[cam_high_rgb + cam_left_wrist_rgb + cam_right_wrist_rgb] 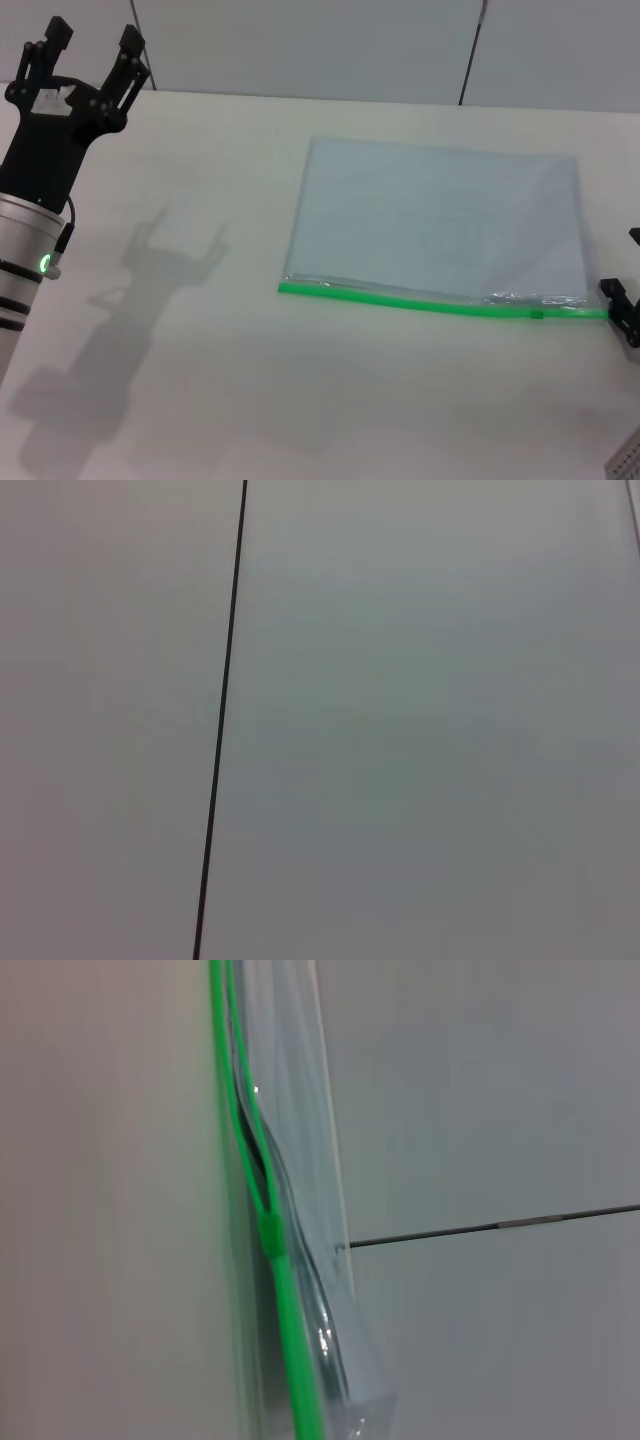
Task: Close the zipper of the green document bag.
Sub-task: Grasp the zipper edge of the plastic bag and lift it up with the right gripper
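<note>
The green document bag [430, 215] lies flat on the white table, right of centre, with its bright green zipper [400, 301] along the near long edge. The small slider [536, 314] sits close to the strip's right end. In the right wrist view the zipper [288, 1320] is joined on the near side of the slider [270, 1232] and splits into two tracks beyond it, along the bag [300, 1140]. My right gripper [622, 312] is just off the zipper's right end, at table height and mostly cut off. Raised at the far left, my left gripper [92, 45] is open and empty.
The table's far edge meets grey wall panels with a dark seam [220, 730]. A grey ridged object [626, 464] pokes in at the near right corner. The left arm's shadow falls on the table [170, 250] left of the bag.
</note>
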Available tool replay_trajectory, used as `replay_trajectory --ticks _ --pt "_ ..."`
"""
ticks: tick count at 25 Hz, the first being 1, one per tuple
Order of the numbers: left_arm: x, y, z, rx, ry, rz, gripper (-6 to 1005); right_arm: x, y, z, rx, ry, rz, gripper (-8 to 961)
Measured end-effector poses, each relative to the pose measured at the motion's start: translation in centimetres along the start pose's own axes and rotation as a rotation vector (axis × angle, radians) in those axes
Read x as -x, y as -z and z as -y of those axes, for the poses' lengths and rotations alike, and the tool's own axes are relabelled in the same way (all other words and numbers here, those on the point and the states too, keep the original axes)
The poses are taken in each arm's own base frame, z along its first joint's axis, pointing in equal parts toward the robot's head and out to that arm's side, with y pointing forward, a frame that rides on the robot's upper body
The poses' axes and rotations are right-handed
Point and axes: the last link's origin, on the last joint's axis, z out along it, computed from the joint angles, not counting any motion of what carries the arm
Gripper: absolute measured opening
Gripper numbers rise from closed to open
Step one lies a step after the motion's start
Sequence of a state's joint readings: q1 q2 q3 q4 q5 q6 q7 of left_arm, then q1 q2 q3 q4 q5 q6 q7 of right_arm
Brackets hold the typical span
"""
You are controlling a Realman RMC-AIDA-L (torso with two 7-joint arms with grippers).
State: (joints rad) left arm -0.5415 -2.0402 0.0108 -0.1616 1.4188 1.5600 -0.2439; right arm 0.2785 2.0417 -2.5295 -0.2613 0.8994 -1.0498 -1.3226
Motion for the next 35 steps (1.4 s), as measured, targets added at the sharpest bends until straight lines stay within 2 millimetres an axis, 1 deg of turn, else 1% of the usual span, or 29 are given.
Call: replay_trajectory --ticks 9,19,28,35 --pt "0.0 0.0 0.0 0.000 0.001 0.000 792 0.1 0.0 -0.2 0.013 0.012 0.008 891" --pt "0.0 0.0 0.0 0.000 0.002 0.000 784 2.3 -0.2 -0.5 0.032 0.002 0.083 890" --pt "0.0 0.0 0.0 0.000 0.001 0.000 778 4.3 -0.5 -0.4 0.024 -0.006 0.161 828" --pt "0.0 0.0 0.0 0.000 0.002 0.000 773 4.9 -0.8 -0.3 0.026 0.011 0.176 780"
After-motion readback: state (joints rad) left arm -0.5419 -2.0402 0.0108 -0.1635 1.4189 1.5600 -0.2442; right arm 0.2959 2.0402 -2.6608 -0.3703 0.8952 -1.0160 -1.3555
